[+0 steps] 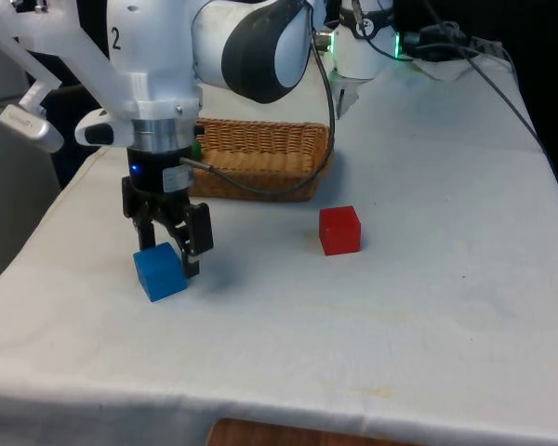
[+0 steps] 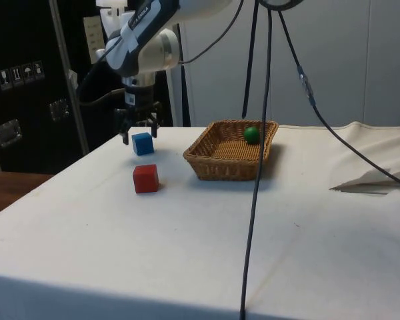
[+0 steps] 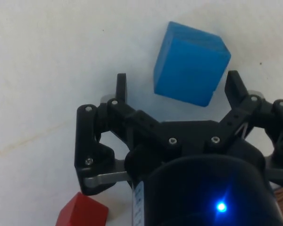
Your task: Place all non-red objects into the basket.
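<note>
**One blue cube left to bag, fingers poised beside it**

Two cubes sit on the desk (image 1: pixel 428 307): the blue cube (image 1: pixel 160 270) near the front view's left, and the red cube (image 1: pixel 339 229) well apart from it toward the middle. A green ball (image 2: pixel 251 134) already lies in the wicker basket (image 1: pixel 260 147). The gripper (image 1: pixel 170 249) hangs low at the blue cube, its fingers (image 3: pixel 121 86) spread wide and holding nothing; in the wrist view the cube lies between the fingertips, nearer the right one, and sits turned at an angle to them.

The risk from here is a poor grasp. Closing without first centring could catch a corner, so the cube twists, skids or pops out. Descending off-line could land a fingertip on top of the cube.
</note>
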Action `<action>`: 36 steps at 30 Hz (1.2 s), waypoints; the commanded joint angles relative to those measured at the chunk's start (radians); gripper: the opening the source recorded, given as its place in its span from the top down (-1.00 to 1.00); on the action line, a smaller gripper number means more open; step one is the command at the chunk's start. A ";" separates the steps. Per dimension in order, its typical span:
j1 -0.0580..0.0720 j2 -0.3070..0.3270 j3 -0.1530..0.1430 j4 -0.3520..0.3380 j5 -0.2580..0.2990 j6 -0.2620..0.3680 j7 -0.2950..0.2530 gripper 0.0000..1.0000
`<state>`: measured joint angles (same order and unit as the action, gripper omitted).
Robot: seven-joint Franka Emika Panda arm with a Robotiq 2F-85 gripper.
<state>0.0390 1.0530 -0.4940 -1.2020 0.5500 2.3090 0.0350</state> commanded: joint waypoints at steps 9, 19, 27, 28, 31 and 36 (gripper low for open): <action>-0.002 0.003 -0.004 0.004 0.001 -0.001 0.011 -1.00; 0.002 0.004 -0.011 0.002 0.000 0.001 0.026 -0.50; 0.003 0.004 -0.013 0.002 0.000 0.002 0.030 -0.01; 0.003 0.004 -0.013 0.002 0.000 0.002 0.030 -0.01; 0.003 0.004 -0.013 0.002 0.000 0.002 0.030 -0.01; 0.008 -0.016 -0.026 0.002 -0.006 -0.025 0.034 -0.01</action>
<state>0.0440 1.0490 -0.5150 -1.1960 0.5500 2.3000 0.0610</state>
